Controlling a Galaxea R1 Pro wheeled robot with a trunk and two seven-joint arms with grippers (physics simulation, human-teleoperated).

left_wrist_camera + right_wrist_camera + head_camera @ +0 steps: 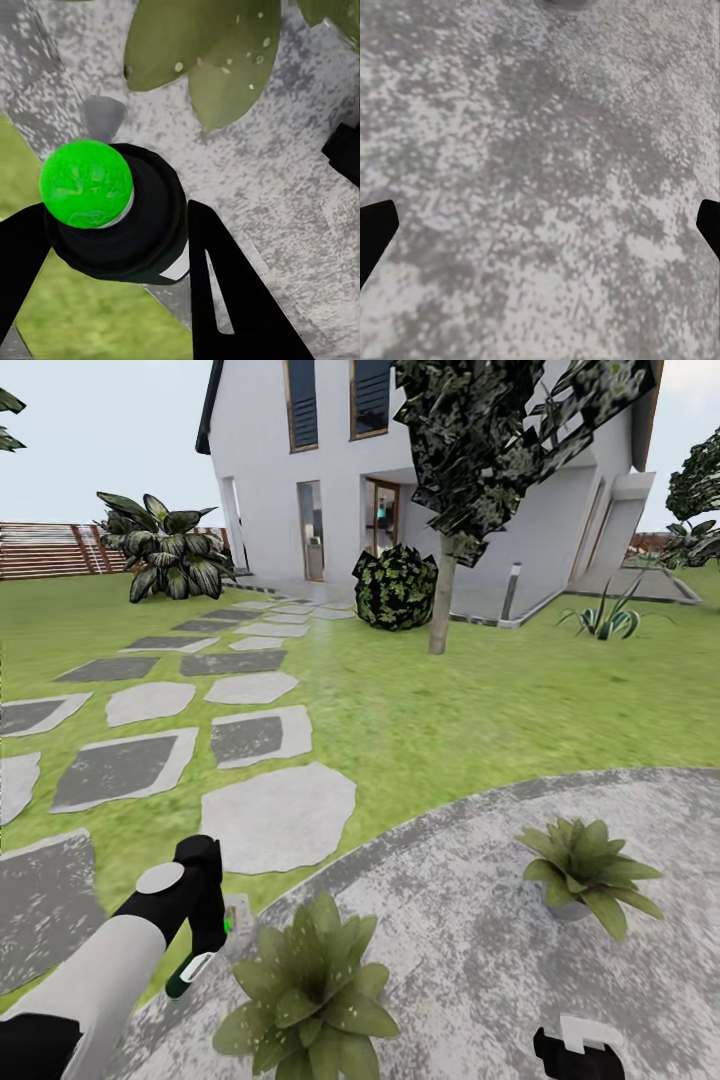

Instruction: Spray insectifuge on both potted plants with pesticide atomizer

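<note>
Here, the garden lawn point(450, 700) runs up to a white house point(430, 470), with grey stepping stones point(275, 815) ahead of the left gripper. The round mottled patio point(480, 920) lies under both grippers.

2 potted plants stand on the patio: the nearer potted plant point(310, 985) just beside the left gripper on its inner side, leaf tips close to it; the farther potted plant point(585, 868) ahead of the right gripper, well apart from it.

The left gripper point(205, 935) is clamped on the pesticide atomizer point(190, 972), its 2 fingers point(232, 300) pressed against the black top. Long axis slightly tilted from vertical: dark green body hangs below the fingers, lower end leaning toward the robot. In the left wrist view a bright green ball point(86, 182) sits on the black top. A white label patch shows point(178, 266); no writing legible.

The right gripper point(580, 1050) hangs low over bare patio, fingers point(375, 229) spread wide apart, holding nothing.
</note>
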